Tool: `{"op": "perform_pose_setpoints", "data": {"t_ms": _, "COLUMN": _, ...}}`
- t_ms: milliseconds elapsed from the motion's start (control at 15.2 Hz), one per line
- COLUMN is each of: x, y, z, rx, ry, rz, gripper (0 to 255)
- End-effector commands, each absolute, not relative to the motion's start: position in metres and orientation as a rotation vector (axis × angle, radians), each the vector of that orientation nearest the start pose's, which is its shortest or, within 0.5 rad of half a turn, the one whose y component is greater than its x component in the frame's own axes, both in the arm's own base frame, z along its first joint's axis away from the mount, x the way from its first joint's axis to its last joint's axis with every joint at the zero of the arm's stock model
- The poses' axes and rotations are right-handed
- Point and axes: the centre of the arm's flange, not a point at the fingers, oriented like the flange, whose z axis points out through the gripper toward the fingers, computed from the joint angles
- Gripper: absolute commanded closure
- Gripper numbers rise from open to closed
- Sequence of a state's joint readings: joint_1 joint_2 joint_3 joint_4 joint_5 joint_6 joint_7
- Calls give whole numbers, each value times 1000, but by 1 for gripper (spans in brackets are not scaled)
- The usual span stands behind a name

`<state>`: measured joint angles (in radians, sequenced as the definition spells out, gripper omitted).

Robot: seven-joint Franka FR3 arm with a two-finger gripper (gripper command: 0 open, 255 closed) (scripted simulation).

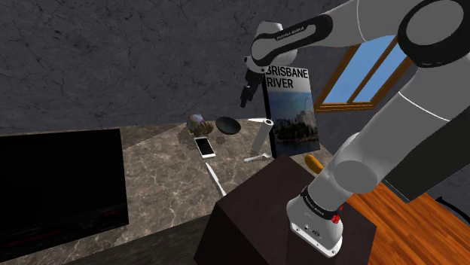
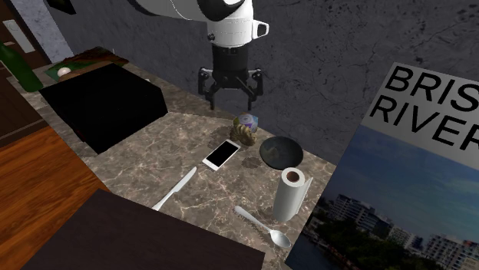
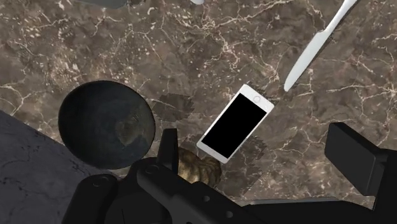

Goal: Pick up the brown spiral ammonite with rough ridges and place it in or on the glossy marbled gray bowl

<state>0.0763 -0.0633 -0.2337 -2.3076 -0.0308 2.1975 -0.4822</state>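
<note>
The step in hand looks like the approach for the grasp. The ammonite (image 2: 244, 132) lies on the table (image 2: 146, 161). In the second exterior view the phone (image 2: 221, 154) is just beside it at 8 o'clock and the bowl (image 2: 280, 151) is near at 4 o'clock.

To do this well, the claw (image 2: 230, 88) should first be centred. In the wrist view the ammonite (image 3: 198, 167) sits close by the finger (image 3: 168, 145) on the bowl's side, not midway between the two. A small sideways shift toward the bowl (image 3: 105, 130) would put one finger on each side of the shell. The descent should then be straight, with the far finger kept off the phone (image 3: 235, 123), which lies between the fingers too. The ridges should give good purchase, so a moderate squeeze ought to do, and the carry to the bowl is short.

The claw hangs above the table at about 11 o'clock of the ammonite, its jaws spread wide. It holds nothing and touches nothing.
</note>
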Motion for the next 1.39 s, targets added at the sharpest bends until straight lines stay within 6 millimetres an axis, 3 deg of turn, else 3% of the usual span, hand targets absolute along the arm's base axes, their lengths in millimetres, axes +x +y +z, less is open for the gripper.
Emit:
{"op": "perform_pose_setpoints", "data": {"t_ms": 0, "x": 509, "y": -82, "z": 346, "rx": -3073, "ry": -588, "rz": 73, "gripper": 0}}
{"op": "perform_pose_setpoints", "data": {"t_ms": 660, "x": 600, "y": -75, "z": 251, "rx": -2985, "ry": -826, "rz": 62, "gripper": 0}}
{"op": "perform_pose_setpoints", "data": {"t_ms": 1320, "x": 687, "y": -51, "z": 158, "rx": -2882, "ry": -1049, "rz": 52, "gripper": 0}}
